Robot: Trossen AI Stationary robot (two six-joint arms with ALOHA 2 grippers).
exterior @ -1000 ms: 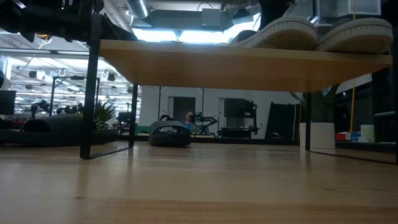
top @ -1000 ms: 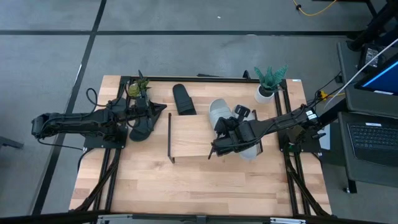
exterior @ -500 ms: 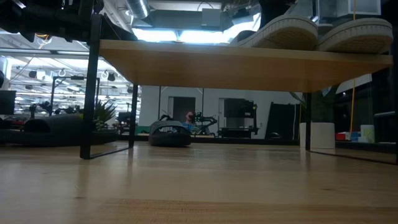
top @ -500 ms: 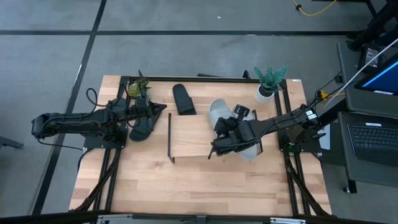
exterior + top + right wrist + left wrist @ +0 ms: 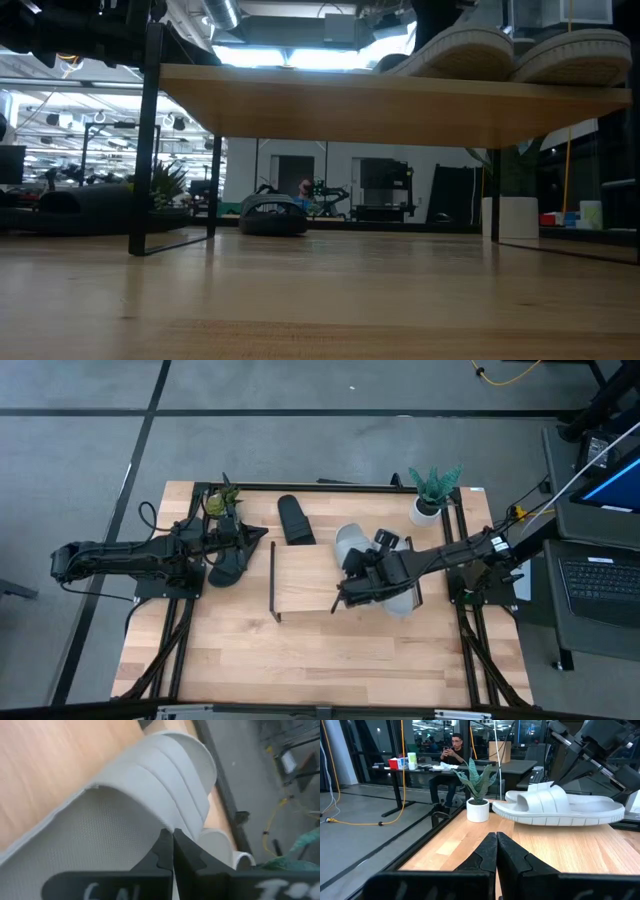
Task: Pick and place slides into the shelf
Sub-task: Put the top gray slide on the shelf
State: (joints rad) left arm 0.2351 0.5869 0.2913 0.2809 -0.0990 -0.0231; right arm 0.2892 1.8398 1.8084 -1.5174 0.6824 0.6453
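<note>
**A:** Start with the high view. How do the slides look?

**B:** There are two light grey open-toe slides with broad straps. The upper grey slide [image 5: 347, 540] lies on the low light-wood shelf with black wire ends [image 5: 305, 575], right of centre in the frame. The lower grey slide [image 5: 402, 604] is at the shelf's right end, partly under the right arm. A matte black slide [image 5: 294, 520] lies on the wooden table [image 5: 300, 660] just above the shelf. A second black slide [image 5: 224, 568] lies left of the shelf, under the left arm.

**A:** And the tools?

**B:** The right tool [image 5: 340, 603] is over the shelf's right half, just over the grey pair. The left tool [image 5: 262, 537] is near the shelf's upper left corner.

**A:** Low view?

**B:** The shelf board [image 5: 380, 100] spans the top of the frame. Both grey soles rest on it at upper right [image 5: 450, 48] [image 5: 575, 55]. One black slide [image 5: 272, 215] sits far back on the table, left of centre.

**A:** Left wrist?

**B:** The left tool [image 5: 496, 836] has its fingers pressed together, holding nothing. Well beyond it is a grey slide [image 5: 560, 807] with a ridged sole edge, next to a potted plant in a white pot [image 5: 477, 795]. A person [image 5: 451, 750] sits in the room behind.

**A:** Right wrist?

**B:** The right tool [image 5: 172, 832] has its fingers together too, close over a grey slide [image 5: 150, 785] with a three-ribbed strap and a mesh-textured footbed. White letters on the tool's dark body are cut off, so I can't read them.
</note>
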